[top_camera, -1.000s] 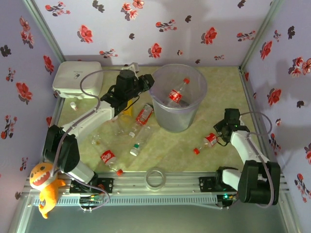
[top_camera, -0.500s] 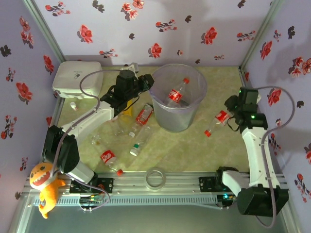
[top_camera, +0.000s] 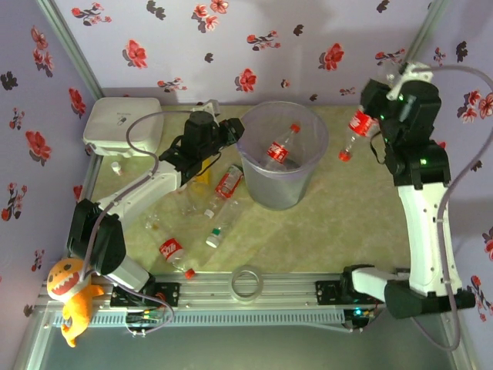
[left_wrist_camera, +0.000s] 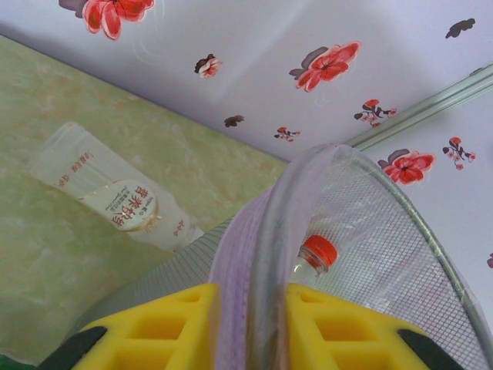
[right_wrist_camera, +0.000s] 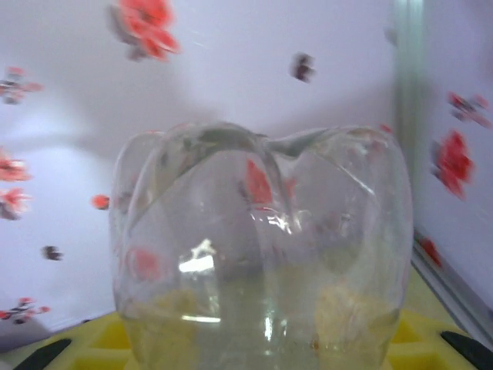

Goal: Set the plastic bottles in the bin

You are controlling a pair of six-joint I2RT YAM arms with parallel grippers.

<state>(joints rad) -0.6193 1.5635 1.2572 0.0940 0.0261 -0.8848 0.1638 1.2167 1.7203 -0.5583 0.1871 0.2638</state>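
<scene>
The bin [top_camera: 282, 158], a big translucent bucket, stands at mid-table with one red-labelled bottle [top_camera: 279, 151] inside. My left gripper [top_camera: 232, 133] is shut on the bin's left rim [left_wrist_camera: 266, 231], which runs between the yellow fingers [left_wrist_camera: 154, 335]. Past the rim a red cap [left_wrist_camera: 317, 253] shows inside the bin. My right gripper [top_camera: 375, 122] hangs high to the right of the bin, shut on a red-labelled bottle [top_camera: 359, 123] whose red cap points down. That bottle's clear base [right_wrist_camera: 262, 254] sits between my right gripper's [right_wrist_camera: 262, 343] jaws. Several bottles lie left of the bin, among them a red-labelled one [top_camera: 228, 182].
A white rounded box [top_camera: 123, 123] sits in the back left corner. A clear tape ring [top_camera: 246, 282] lies near the front rail and an orange plush toy [top_camera: 68, 297] at the front left. Flowered walls close in three sides. Another clear bottle [left_wrist_camera: 115, 200] lies beside the bin.
My right arm has lifted the red-labelled bottle off the table at the right and carried it up and back, well above the bin's rim. The left arm has not moved.
</scene>
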